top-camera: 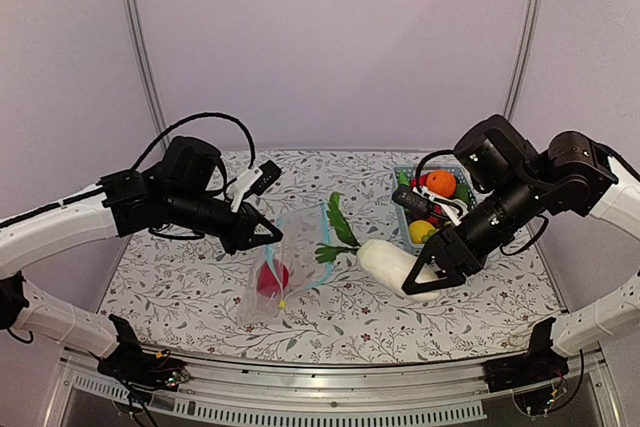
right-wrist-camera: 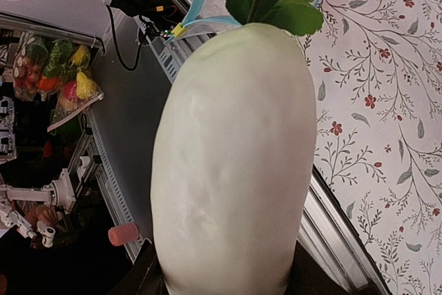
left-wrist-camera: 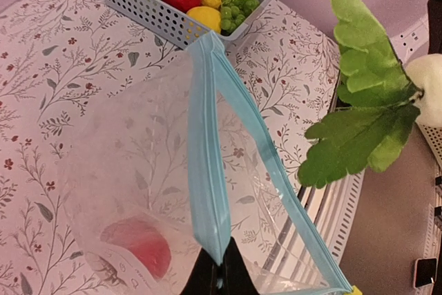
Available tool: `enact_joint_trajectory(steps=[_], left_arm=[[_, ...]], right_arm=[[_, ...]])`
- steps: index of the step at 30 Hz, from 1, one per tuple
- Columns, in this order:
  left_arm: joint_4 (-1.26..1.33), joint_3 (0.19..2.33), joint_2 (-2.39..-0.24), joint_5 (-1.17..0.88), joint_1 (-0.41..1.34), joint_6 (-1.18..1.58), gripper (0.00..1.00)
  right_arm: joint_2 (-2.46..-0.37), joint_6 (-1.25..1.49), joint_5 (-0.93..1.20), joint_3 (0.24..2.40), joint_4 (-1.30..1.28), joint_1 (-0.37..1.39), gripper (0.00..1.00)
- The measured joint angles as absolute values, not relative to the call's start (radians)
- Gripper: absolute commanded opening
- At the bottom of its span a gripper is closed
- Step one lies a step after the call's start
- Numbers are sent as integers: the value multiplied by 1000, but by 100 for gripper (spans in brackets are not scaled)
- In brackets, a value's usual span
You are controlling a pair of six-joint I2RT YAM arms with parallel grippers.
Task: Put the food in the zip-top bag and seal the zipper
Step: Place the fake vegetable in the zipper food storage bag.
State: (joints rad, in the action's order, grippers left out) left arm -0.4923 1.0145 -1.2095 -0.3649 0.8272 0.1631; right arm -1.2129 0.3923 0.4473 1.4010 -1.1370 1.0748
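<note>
Our left gripper (top-camera: 268,238) is pinched shut on the zipper (left-wrist-camera: 204,170), holding the limp bag (top-camera: 290,262) open mid-tabletop. Our right gripper (top-camera: 422,277) clamps the radish (top-camera: 385,259) by its blunt end, leaves toward the mouth. It looks stiff, smooth and probably slippery.
</note>
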Motion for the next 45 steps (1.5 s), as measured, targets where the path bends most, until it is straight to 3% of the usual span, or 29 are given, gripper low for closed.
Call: enact_joint_trajectory(steps=[25, 45], left_arm=[[-494, 1015, -1219, -394, 916, 149, 0], [-491, 1015, -1219, -432, 921, 147, 0]], right_arm=[[-1594, 633, 498, 1523, -991, 1143, 40], [-1659, 817, 140, 1564, -772, 1152, 38]])
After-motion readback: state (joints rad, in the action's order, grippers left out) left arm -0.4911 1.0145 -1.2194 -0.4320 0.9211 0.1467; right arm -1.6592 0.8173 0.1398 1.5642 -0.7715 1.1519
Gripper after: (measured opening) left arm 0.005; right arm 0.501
